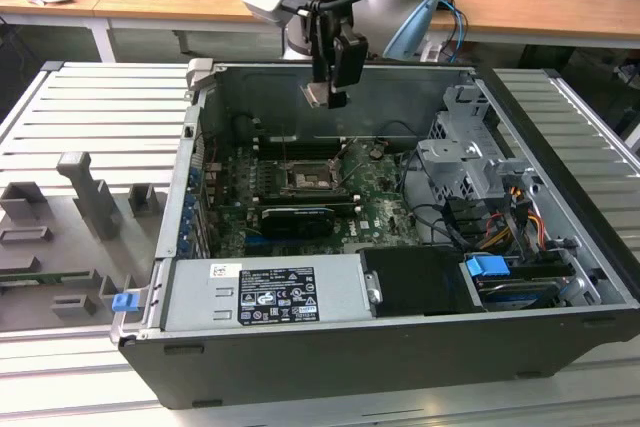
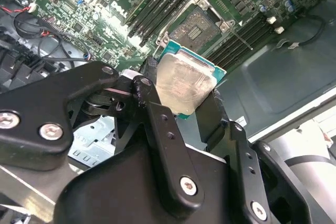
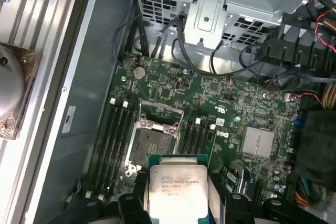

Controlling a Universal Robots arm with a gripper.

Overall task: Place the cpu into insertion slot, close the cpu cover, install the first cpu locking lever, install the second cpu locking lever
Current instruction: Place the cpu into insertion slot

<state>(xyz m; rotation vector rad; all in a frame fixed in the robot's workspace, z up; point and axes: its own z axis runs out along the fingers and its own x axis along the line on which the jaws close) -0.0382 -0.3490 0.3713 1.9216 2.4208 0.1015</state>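
Observation:
My gripper (image 1: 328, 95) hangs above the open computer case, shut on the cpu (image 1: 316, 94), a pale silvery square plate on a green board. In both wrist views the cpu (image 2: 185, 81) (image 3: 177, 190) sits clamped between the black fingers (image 2: 151, 90), held apart from the motherboard. The insertion slot (image 1: 308, 182) (image 2: 201, 24) (image 3: 153, 141) lies below it on the motherboard, dark and bare inside. The cpu cover (image 3: 161, 107), a thin metal frame, stands raised at the slot's edge. The locking levers show as thin metal rods beside the slot.
Long black memory slots (image 3: 118, 140) flank the socket on both sides. A black card (image 1: 295, 219) lies in front of the socket, and a power supply (image 1: 265, 292) fills the case front. A metal drive cage (image 1: 470, 162) with cables stands at the exterior view's right.

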